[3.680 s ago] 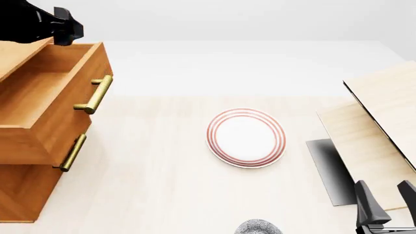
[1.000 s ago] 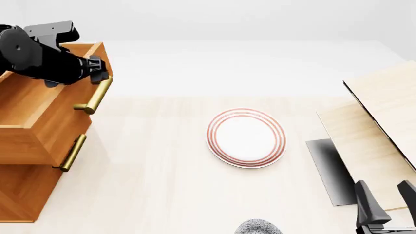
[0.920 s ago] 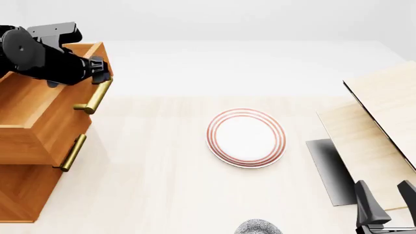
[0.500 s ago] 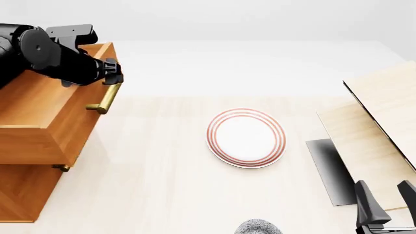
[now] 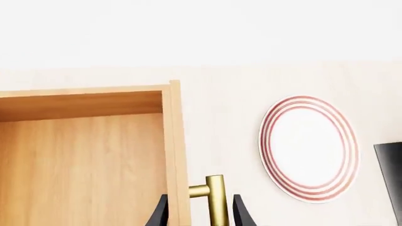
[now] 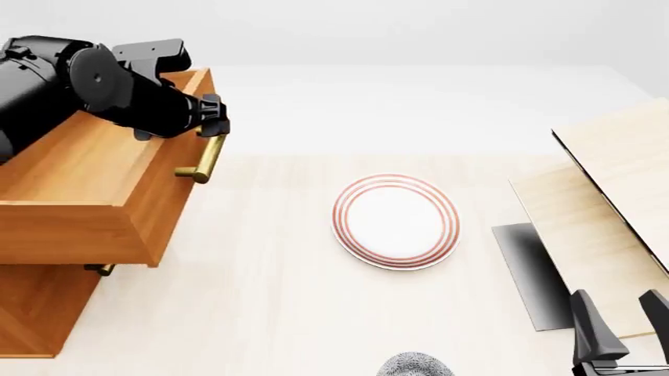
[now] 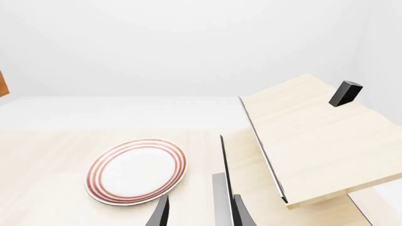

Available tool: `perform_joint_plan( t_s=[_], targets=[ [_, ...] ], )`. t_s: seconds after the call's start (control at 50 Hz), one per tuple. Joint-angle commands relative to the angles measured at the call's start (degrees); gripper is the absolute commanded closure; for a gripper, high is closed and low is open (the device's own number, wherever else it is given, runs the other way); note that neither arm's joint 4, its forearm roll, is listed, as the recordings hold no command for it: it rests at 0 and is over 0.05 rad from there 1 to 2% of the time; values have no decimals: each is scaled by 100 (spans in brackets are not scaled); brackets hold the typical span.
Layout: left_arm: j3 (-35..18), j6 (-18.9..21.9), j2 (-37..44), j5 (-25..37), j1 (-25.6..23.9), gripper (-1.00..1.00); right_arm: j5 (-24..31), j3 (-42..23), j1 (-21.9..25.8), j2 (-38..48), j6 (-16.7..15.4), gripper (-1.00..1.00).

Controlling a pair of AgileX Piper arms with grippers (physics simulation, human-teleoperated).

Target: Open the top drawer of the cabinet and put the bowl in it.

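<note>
Top drawer point(image 6: 99, 196) pulled further out; left hand point(image 6: 215, 117) hooks front panel.

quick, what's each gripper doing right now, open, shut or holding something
Left gripper: open, astride the top drawer's front panel by its brass handle.
Right gripper: open, holding nothing, fingers apart near the pale boards.

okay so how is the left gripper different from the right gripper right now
The left gripper is up at the top drawer, its fingers either side of the brass handle; the right gripper hangs low at the near right table edge, by the pale boards. The left is open and hooks the drawer's front panel; the right is open and holds nothing. The left points down at the drawer's front edge; the right points forward. Both are black with two fingers.
</note>
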State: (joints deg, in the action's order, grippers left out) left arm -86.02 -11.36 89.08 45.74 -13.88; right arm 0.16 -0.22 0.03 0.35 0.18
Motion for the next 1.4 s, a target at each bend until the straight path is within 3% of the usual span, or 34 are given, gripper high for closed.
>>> perform_joint_plan(
  t_s=[0.02,0.46,0.88,1.4],
  targets=[
    [-67,-152,96,3,-352,-100,-5,2,-1,-2,-3,-100],
    [-157,-258,151,21,-755,-100,-5,2,-2,-3,-4,-100],
    [-422,204,-297,527,-291,-100,-5,2,0,-2,-5,-100],
    [-604,631,-771,1012,-368,-100,-5,2,-2,-2,-3,-100]
  ],
)
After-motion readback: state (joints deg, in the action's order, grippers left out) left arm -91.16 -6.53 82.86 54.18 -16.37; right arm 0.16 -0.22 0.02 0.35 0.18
